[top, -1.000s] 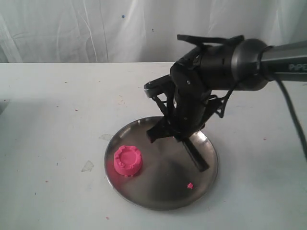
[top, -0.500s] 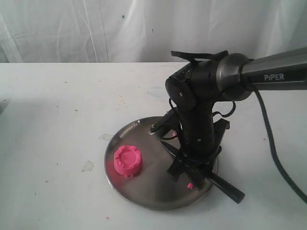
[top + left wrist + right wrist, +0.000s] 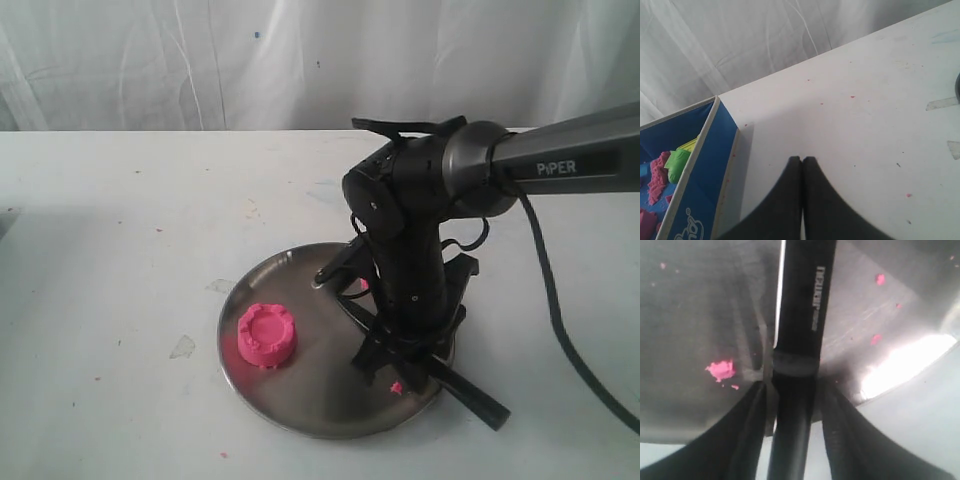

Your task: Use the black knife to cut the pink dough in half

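Centrally, on a white table (image 3: pixel 120 220), one round steel plate (image 3: pixel 270 275). On the plate's left part, one pink dough puck (image 3: pixel 266 335), whole and uncut, rimmed top upward. Across the plate's right part, one black knife (image 3: pixel 470 397), blade on the metal, handle poking out past the rim. Over the plate's right edge, right gripper (image 3: pixel 794 390), jaws parted, straddling the knife handle with a thin gap on each side, not squeezing. Beside it on the plate, one larger pink crumb (image 3: pixel 397 387) plus a few tiny specks. Away from the plate, left gripper (image 3: pixel 802 161), fingers pressed together, holding nothing, near one blue box (image 3: pixel 715 165) of coloured dough.
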